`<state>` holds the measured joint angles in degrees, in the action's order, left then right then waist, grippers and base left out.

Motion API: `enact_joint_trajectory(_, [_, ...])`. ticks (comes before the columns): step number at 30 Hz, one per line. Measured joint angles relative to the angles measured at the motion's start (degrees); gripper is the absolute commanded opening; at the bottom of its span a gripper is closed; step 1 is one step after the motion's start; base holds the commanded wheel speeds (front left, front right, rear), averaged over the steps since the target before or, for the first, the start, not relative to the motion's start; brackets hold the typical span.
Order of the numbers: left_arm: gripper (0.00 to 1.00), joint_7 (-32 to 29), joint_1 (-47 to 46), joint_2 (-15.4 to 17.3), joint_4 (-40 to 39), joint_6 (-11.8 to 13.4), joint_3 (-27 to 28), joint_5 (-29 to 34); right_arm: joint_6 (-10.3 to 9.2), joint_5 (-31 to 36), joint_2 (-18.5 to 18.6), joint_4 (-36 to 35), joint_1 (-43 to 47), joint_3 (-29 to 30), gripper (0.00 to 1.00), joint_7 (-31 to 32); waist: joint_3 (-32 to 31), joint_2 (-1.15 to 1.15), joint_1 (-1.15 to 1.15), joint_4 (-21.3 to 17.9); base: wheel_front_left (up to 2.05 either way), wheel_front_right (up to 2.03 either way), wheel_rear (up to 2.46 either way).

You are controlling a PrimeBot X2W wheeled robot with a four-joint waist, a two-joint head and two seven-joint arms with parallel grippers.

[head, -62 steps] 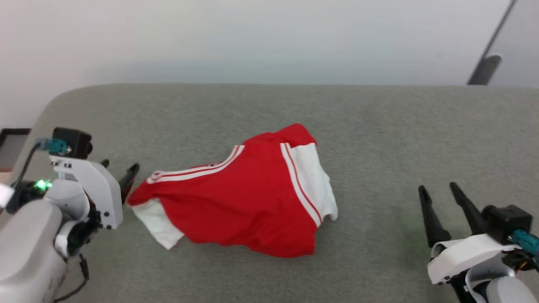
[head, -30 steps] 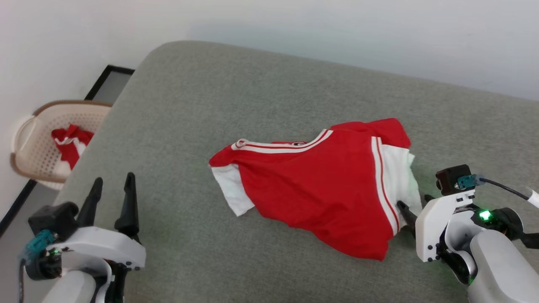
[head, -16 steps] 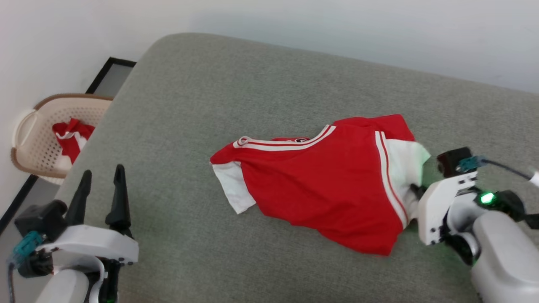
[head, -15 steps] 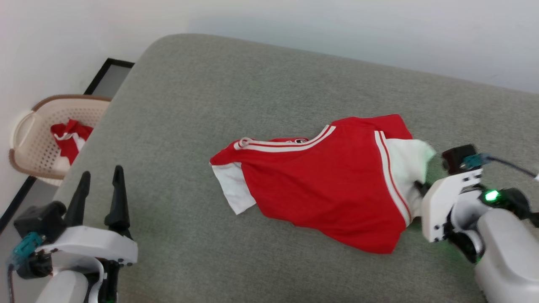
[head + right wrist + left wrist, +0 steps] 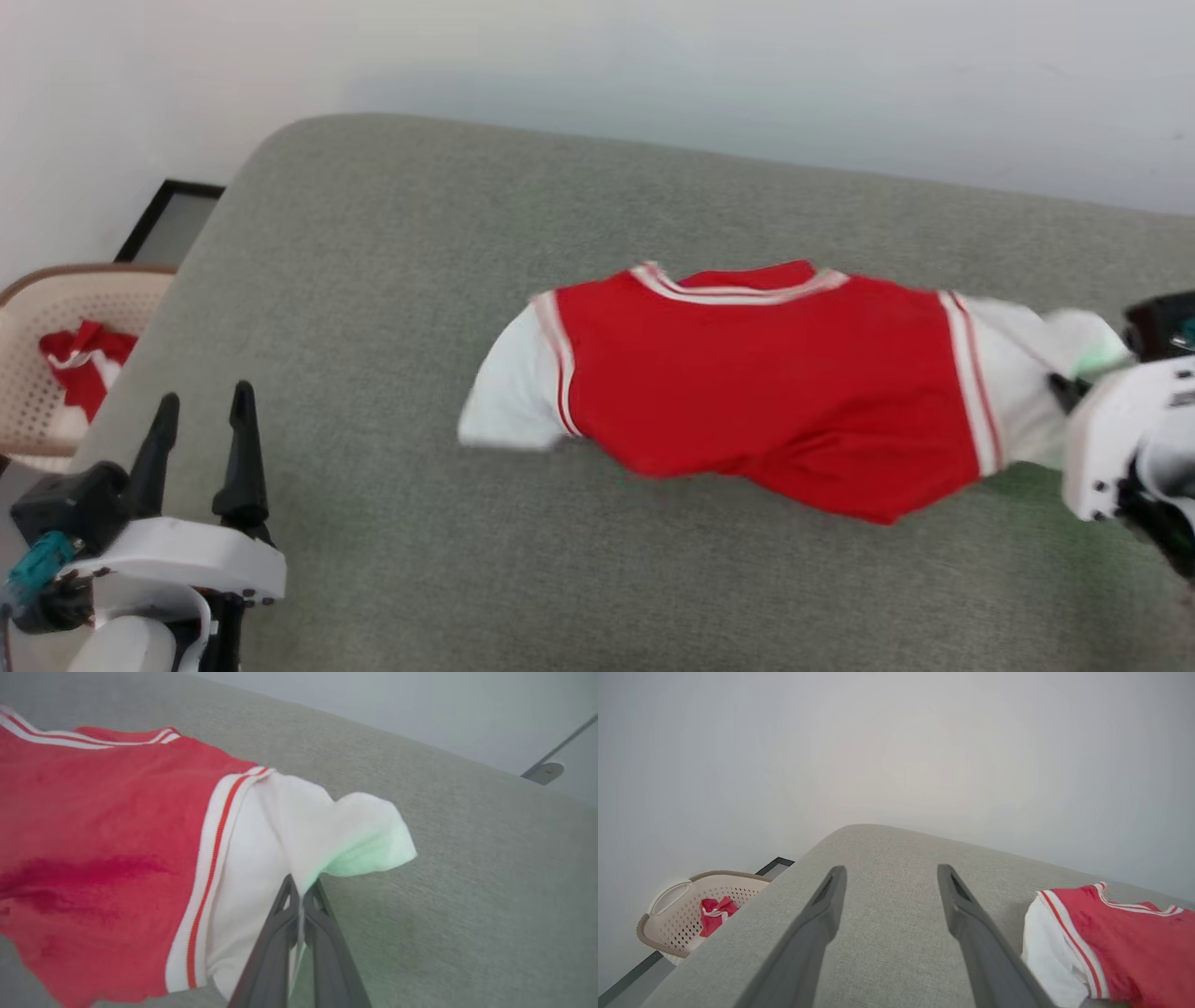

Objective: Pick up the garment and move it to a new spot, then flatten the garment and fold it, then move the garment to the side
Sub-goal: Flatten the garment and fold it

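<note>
The garment is a red jersey with white sleeves and red-white striped trim, stretched out over the grey cushion. My right gripper is shut on the white sleeve of the garment, the cloth pinched between the two dark fingers. In the head view that gripper sits at the far right edge, with the jersey's right end lifted toward it. My left gripper stands open at the lower left, well clear of the jersey's left sleeve. Its fingers hold nothing, and the garment lies to their right.
A beige laundry basket with another red cloth inside stands on the floor left of the cushion, also seen as the basket from the left wrist. A pale wall runs behind. A grey pole stands past the cushion.
My right gripper has shut on the white sleeve and pulled it to the right, so the jersey has stretched out and turned. The head camera has shifted. The left gripper stays open.
</note>
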<state>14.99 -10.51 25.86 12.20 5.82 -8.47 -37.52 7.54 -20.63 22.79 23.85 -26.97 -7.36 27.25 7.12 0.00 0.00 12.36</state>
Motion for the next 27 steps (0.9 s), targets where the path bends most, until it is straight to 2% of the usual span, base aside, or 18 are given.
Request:
enact_joint_trajectory(7, [1.00,-0.1,0.4,0.6,-0.6,0.0,-0.2,0.2,0.00,1.3,0.9,-6.7,9.8,9.4,0.00,4.0,-1.1,0.00,0.00,-1.8,0.00,0.00,0.00])
enact_joint_trajectory(12, [1.00,-0.4,0.6,0.9,-0.7,0.0,-0.5,0.2,0.00,1.7,-0.5,-7.5,14.0,12.7,0.00,4.7,-1.6,0.00,0.00,-2.1,0.00,0.00,0.00])
enact_joint_trajectory(16, [1.00,-0.9,0.8,1.2,-0.6,-0.2,-0.9,0.2,0.00,2.1,-2.2,-5.4,15.2,13.6,0.00,4.0,-2.1,0.00,0.00,-2.4,0.00,0.00,0.00])
enact_joint_trajectory(17, [1.00,-1.2,0.9,1.3,-0.6,-0.3,-1.0,0.2,0.00,2.2,-2.4,-4.4,15.3,13.4,0.03,4.0,-2.2,0.00,0.00,-2.4,0.00,0.00,0.00])
enact_joint_trajectory(18, [1.00,-1.4,0.9,1.4,-0.6,-0.4,-1.2,0.2,0.00,2.2,-2.6,-3.5,15.3,13.4,0.44,3.9,-2.4,0.00,0.00,-2.5,0.00,0.00,0.00])
enact_joint_trajectory(19, [1.00,-1.8,0.9,1.5,-0.6,-0.6,-1.7,0.2,0.00,2.2,-3.0,-2.0,15.3,13.3,1.00,3.4,-2.7,0.00,0.00,-2.6,0.00,0.00,0.00])
enact_joint_trajectory(27, [1.00,-4.1,0.6,2.5,-0.9,-1.8,-2.7,-0.1,0.00,1.1,-2.9,-2.0,14.5,12.9,1.00,4.4,-3.7,0.00,0.00,-3.5,0.00,0.00,0.00])
